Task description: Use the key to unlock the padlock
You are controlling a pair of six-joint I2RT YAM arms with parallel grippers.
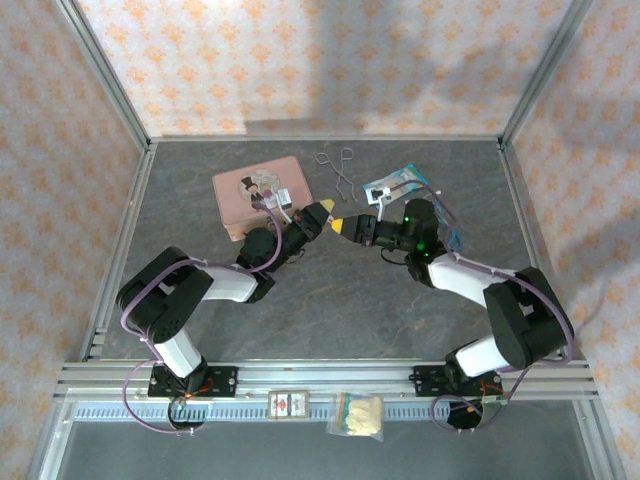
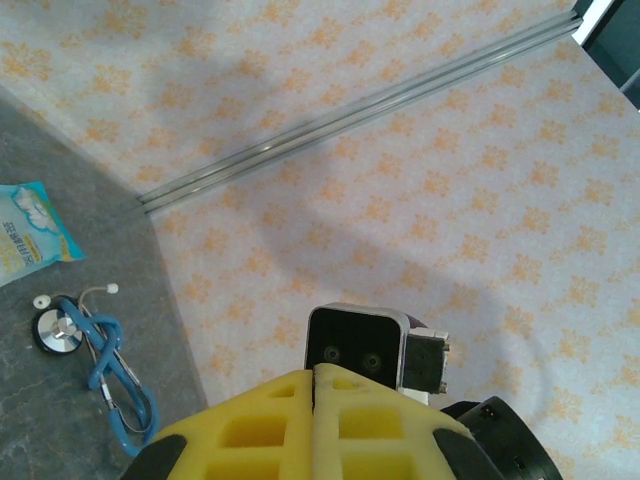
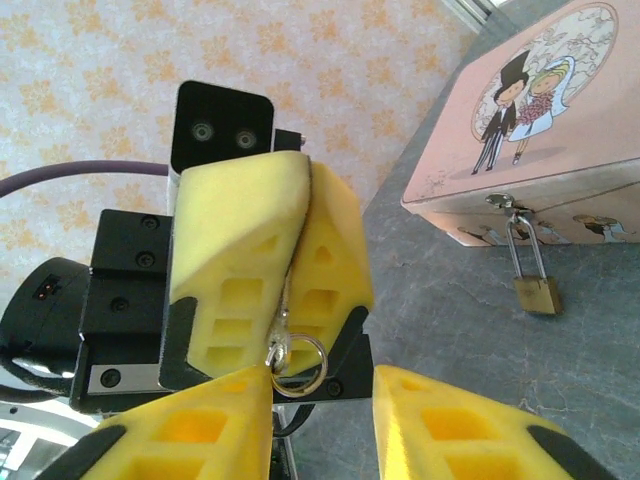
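Facing right pincer, left pincer clamping key

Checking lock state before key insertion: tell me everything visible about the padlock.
The padlock is tiny, with a squarish brass-coloured body and a thin silver shackle, both apparently metal. The shackle looks closed, looped through the hasp on the front wall of the pink picture tin. It hangs body-down, slightly tilted, its body low against the grey table. Whether it rests there is unclear. Only the hasp clearly touches it, and the keyhole isn't visible.
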